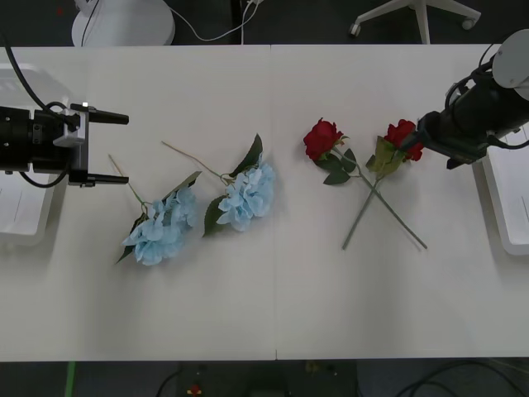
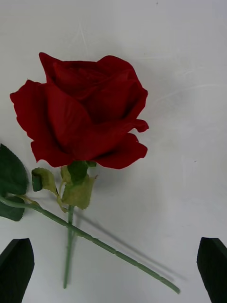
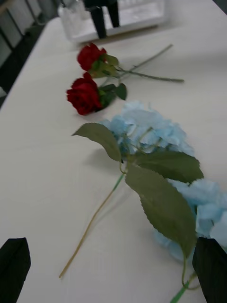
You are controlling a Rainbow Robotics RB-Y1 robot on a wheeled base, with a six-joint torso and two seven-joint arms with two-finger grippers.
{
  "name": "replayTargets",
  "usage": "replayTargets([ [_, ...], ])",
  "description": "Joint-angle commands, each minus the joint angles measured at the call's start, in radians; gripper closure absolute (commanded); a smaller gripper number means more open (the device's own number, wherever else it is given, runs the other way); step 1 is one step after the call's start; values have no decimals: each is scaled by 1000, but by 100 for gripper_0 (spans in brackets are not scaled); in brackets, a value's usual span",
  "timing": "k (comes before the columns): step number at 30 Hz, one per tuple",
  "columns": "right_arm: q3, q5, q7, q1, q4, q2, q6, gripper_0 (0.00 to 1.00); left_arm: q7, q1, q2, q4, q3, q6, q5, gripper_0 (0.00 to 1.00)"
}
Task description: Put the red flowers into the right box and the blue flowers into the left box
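Two red flowers lie right of the table's centre with their stems crossed: one bloom (image 1: 321,137) nearer the middle, the other (image 1: 402,136) further right. My right gripper (image 1: 416,141) hovers at that right-hand bloom (image 2: 82,118); the right wrist view shows the gripper (image 2: 113,258) open, its fingers apart with the stem (image 2: 109,248) between them. Two blue flowers (image 1: 161,227) (image 1: 248,194) lie left of centre. My left gripper (image 1: 116,149) is open, just left of their tan stems and touching nothing. The left box (image 1: 21,223) sits at the left edge, the right box (image 1: 508,207) at the right edge.
The left wrist view looks along the table past the blue flowers (image 3: 146,128) and both roses (image 3: 85,94) to the right box (image 3: 137,14) and the right gripper's fingers (image 3: 105,16). Chair bases and cables lie on the floor beyond the far edge.
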Motion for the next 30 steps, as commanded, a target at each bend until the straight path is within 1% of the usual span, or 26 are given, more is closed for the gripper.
replayTargets([
  [1, -51, 56, -131, -53, 4, 68, -6, 0, -68, -115, 29, -66, 141, -67, -298, 0],
  [7, -58, 80, -162, -53, 57, 120, -72, 0, -77, -111, 26, -194, 257, -112, -655, 0],
  [10, -60, 100, -153, -53, 93, 143, -116, 0, -62, -112, 28, -254, 267, -135, -802, 0],
  [12, -58, 129, -151, -53, 96, 155, -129, 0, -54, -111, 26, -273, 267, -143, -865, 0],
  [15, -58, 174, -159, -53, 96, 168, -136, 0, -39, -112, 19, -303, 244, -147, -946, 0],
  [19, -69, 191, -151, -53, 116, 183, -158, 0, 58, -112, 19, -374, 192, -147, -1037, 0],
  [22, -71, 204, -149, -53, 131, 198, -184, 0, 125, -112, 17, -402, 146, -158, -1072, 0],
  [24, -69, 214, -148, -53, 145, 208, -201, 0, 157, -112, 0, -397, 126, -172, -1080, 0],
  [28, -71, 237, -142, -53, 175, 229, -235, 0, 228, -117, -80, -346, 123, -245, -1141, 0],
  [30, -71, 246, -140, -53, 179, 235, -239, 0, 257, -117, -115, -314, 123, -259, -1167, 0],
])
